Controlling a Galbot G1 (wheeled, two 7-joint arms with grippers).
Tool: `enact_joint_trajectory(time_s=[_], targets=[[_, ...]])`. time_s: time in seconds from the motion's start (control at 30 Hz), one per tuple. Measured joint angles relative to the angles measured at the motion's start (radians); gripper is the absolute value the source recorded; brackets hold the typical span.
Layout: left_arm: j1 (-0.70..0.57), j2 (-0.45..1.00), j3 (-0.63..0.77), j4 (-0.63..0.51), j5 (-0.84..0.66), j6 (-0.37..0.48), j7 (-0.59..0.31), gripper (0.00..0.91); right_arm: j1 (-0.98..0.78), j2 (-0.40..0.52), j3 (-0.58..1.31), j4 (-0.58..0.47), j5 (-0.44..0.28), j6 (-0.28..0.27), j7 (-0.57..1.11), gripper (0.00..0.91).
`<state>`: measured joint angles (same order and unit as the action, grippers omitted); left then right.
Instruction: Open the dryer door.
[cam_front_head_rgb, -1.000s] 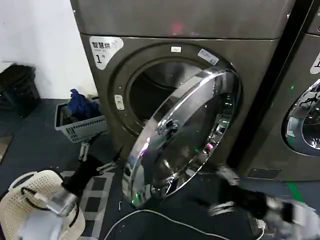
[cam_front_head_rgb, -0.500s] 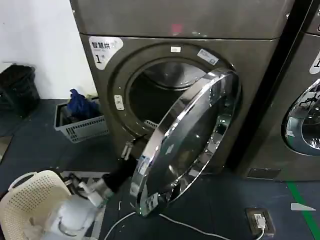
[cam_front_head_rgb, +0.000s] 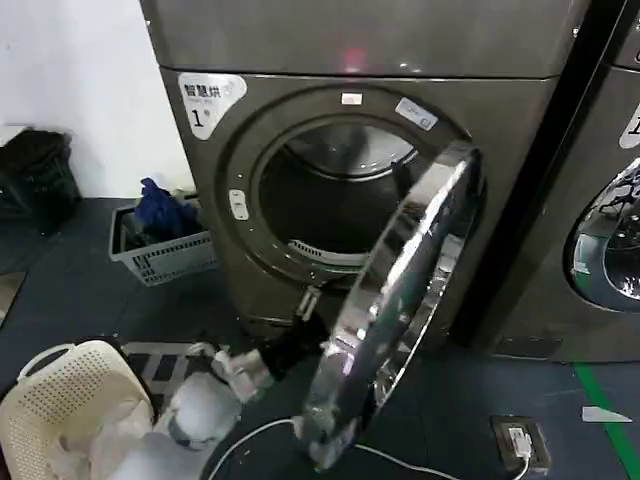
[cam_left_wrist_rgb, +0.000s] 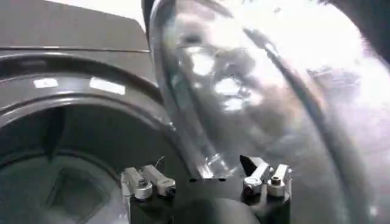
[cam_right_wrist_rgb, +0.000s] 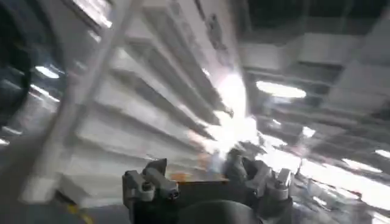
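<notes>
The dryer door (cam_front_head_rgb: 400, 290), chrome-rimmed with dark glass, stands swung out from the bronze-grey machine marked "1" (cam_front_head_rgb: 205, 100) and is nearly edge-on in the head view. The drum opening (cam_front_head_rgb: 320, 200) is uncovered. My left arm reaches from the lower left, and my left gripper (cam_front_head_rgb: 305, 303) is low at the door's inner side, below the opening. In the left wrist view the door (cam_left_wrist_rgb: 244, 91) rises just beyond my left gripper (cam_left_wrist_rgb: 206, 182), whose fingers are spread wide with the door's edge running down between them. My right gripper (cam_right_wrist_rgb: 207, 182) is open with nothing in it.
A grey basket of blue clothes (cam_front_head_rgb: 160, 240) sits left of the machine. A white laundry basket (cam_front_head_rgb: 60, 410) is at the lower left. A white cable (cam_front_head_rgb: 260, 435) and a floor socket (cam_front_head_rgb: 518, 440) lie below the door. The neighbouring machine's chrome door (cam_front_head_rgb: 610, 240) is at right.
The door has swung further out to the right, from facing me to nearly edge-on. My left arm has moved right, in behind it. My right arm has left the head view.
</notes>
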<state>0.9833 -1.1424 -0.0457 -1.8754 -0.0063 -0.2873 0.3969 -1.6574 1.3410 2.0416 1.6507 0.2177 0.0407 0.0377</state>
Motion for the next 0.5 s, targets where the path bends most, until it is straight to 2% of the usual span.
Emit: enact_joint_trajectory(time_s=[0.13, 0.27, 0.4, 0.5], targets=[[-0.05, -0.027, 0.081, 0.031, 0.003, 0.001, 0.002, 0.907, -0.009, -0.007, 0.052, -0.038, -0.01, 0.027, 0.029, 0.907], [-0.098, -0.059, 0.15, 0.069, 0.004, 0.003, 0.004, 0.907, -0.018, -0.017, 0.104, -0.081, -0.071, 0.053, 0.074, 0.907], [-0.166, -0.101, 0.217, 0.114, 0.002, 0.008, 0.006, 0.907, -0.034, -0.023, 0.154, -0.125, -0.082, 0.087, 0.093, 0.907], [-0.214, -0.135, 0.265, 0.145, 0.002, 0.009, 0.007, 0.907, -0.049, -0.03, 0.188, -0.15, -0.081, 0.092, 0.097, 0.907]])
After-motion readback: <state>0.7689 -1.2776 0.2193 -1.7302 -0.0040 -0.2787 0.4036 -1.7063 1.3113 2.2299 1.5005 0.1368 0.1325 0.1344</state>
